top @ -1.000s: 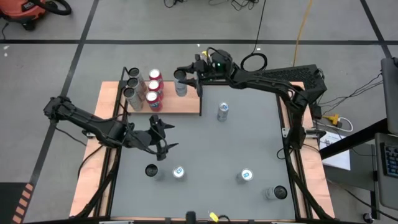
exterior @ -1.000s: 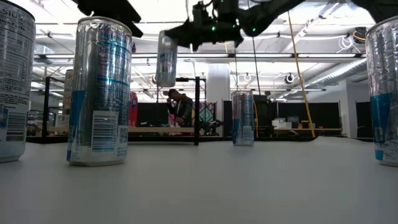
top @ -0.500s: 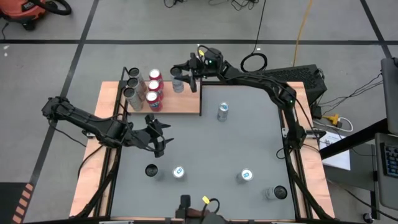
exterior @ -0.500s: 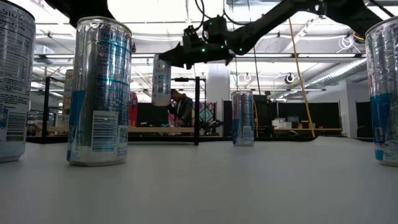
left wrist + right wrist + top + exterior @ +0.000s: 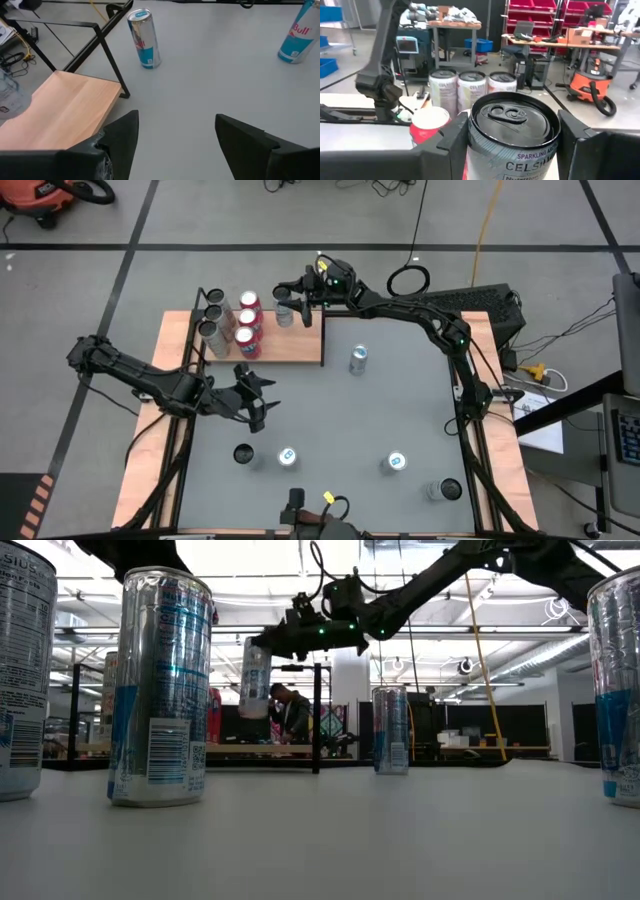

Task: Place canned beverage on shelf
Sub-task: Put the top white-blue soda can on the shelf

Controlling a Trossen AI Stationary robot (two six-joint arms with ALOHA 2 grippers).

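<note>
- The right gripper reaches out over the far side of the shelf and pinches a can between its two fingers.
- That can is upright. In the low view it hangs in the air, above the board.
- From the right wrist, the can's dark top with its pull tab sits snug between the two dark fingers.
- The shelf is a flat wood board with thin black posts at the far left of the desk.
- Six more cans stand in a bunch on the shelf's left part: three silver ones and three red ones. The held can is just beside the red ones.
- The left gripper hangs over the desk near the front of the shelf. Its fingers are spread apart and hold nothing.
- One can stands on the desk just right of the shelf's corner.
- Four more cans stand near the front of the desk: a dark-topped one, a blue and silver one, another blue and silver one, and one near the right corner.
</note>
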